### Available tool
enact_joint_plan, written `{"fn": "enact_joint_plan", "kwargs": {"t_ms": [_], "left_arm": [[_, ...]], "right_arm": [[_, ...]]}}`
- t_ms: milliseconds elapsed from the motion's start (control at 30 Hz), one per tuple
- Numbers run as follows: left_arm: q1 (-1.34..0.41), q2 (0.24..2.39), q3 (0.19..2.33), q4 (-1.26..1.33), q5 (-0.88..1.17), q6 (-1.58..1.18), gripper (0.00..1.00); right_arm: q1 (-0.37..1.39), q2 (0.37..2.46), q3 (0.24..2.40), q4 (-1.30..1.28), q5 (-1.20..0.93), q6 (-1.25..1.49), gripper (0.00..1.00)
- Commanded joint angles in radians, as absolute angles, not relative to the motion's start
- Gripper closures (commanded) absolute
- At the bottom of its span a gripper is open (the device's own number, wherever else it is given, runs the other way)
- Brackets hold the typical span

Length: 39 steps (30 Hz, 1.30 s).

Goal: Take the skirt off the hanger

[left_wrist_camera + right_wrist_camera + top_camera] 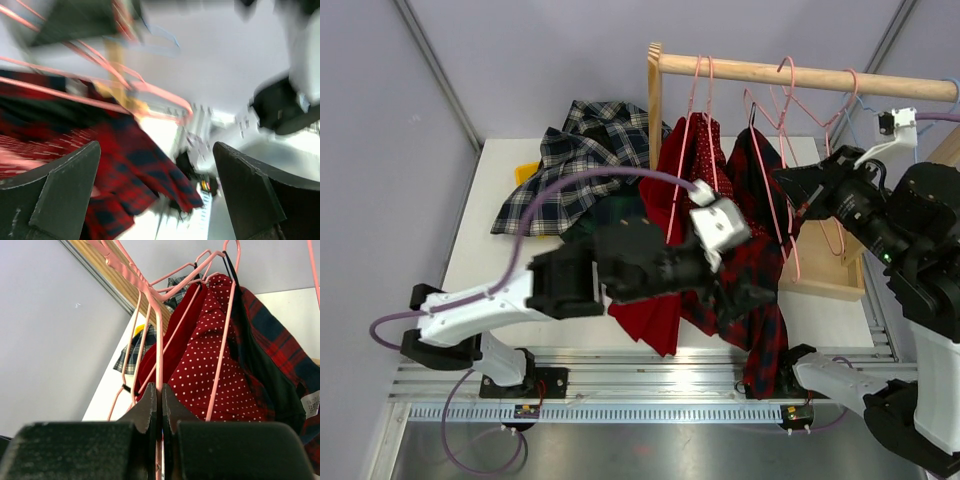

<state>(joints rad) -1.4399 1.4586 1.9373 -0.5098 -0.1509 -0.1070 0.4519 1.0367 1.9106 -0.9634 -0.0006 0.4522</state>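
The right gripper (160,396) is pinched tight on a wire of a pink hanger (159,340); the left gripper (156,150) gapes wide, blurred, facing the red plaid skirt (132,160); the skirt hangs limp on hangers under the wooden rail (800,75); it looks light, soft and floppy, so it is probably best pinched at the waistband, though its folds may snag.
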Motion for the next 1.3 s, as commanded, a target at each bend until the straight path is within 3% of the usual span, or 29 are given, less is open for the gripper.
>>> {"fn": "enact_joint_plan", "kwargs": {"t_ms": [0, 533, 733, 867, 900, 967, 1000, 1267], "left_arm": [[-1.494, 1.494, 1.839, -0.313, -0.141, -0.143, 0.01], [-1.565, 1.614, 1.675, -0.009, -0.541, -0.086, 0.01], [-1.565, 1.669, 1.686, 0.034, -0.546, -0.058, 0.12], [-1.565, 1.686, 1.693, 0.058, -0.529, -0.054, 0.42], [-1.565, 1.689, 1.703, 0.052, -0.528, -0.051, 0.71], [-1.565, 1.689, 1.736, 0.029, -0.528, -0.052, 0.96], [-1.571, 1.687, 1.744, 0.026, -0.529, -0.049, 1.00], [-1.643, 1.666, 1.867, -0.035, -0.558, 0.055, 1.00]], "right_arm": [[0.460, 0.982, 1.944, -0.822, -0.021, 0.474, 1.00], [0.459, 0.931, 2.031, -0.916, -0.066, 0.497, 1.00], [0.459, 0.937, 2.086, -0.931, -0.086, 0.512, 1.00], [0.459, 0.946, 2.111, -0.940, -0.098, 0.526, 1.00], [0.459, 0.946, 2.109, -0.936, -0.098, 0.526, 1.00], [0.459, 0.931, 2.082, -0.922, -0.094, 0.526, 1.00], [0.459, 0.927, 2.066, -0.914, -0.083, 0.525, 1.00], [0.459, 0.857, 1.847, -0.767, -0.006, 0.466, 1.00]]}}
